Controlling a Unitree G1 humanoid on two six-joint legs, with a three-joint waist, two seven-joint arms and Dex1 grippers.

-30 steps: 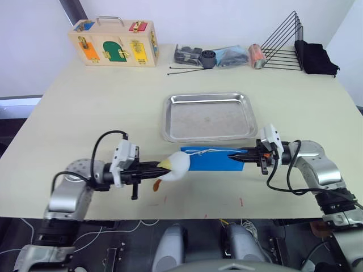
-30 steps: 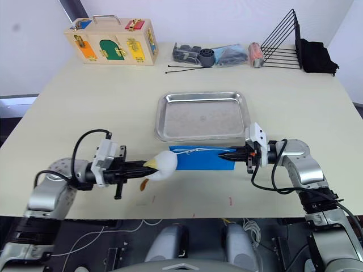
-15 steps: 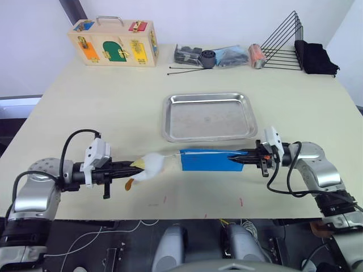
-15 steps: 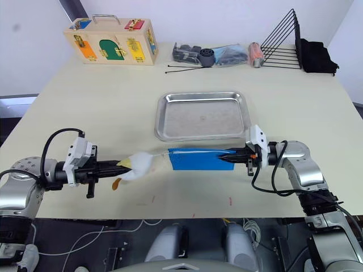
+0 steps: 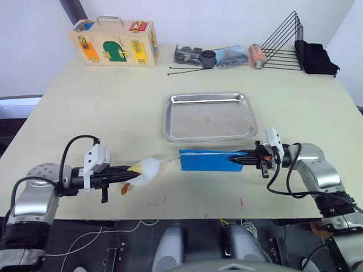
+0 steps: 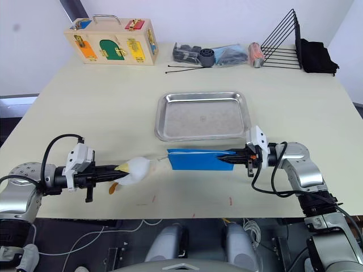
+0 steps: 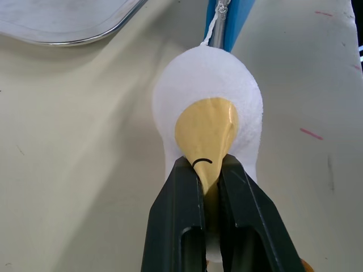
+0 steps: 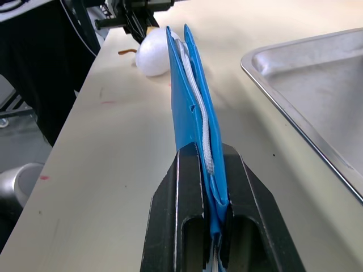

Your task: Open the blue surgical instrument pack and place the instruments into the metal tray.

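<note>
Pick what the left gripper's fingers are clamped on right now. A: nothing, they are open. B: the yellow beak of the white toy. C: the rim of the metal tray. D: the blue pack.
B: in the left wrist view the left gripper has its fingers shut on the yellow beak of the white toy; the right gripper holds the blue pack.

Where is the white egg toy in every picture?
Left eye view: the white egg-shaped toy sits low, left of centre, beside the bright-blue fabric pouch.
Right eye view: same place.
Left wrist view: centre.
Right wrist view: far end of the pouch.
Shared landmark: the shiny steel tray.
</note>
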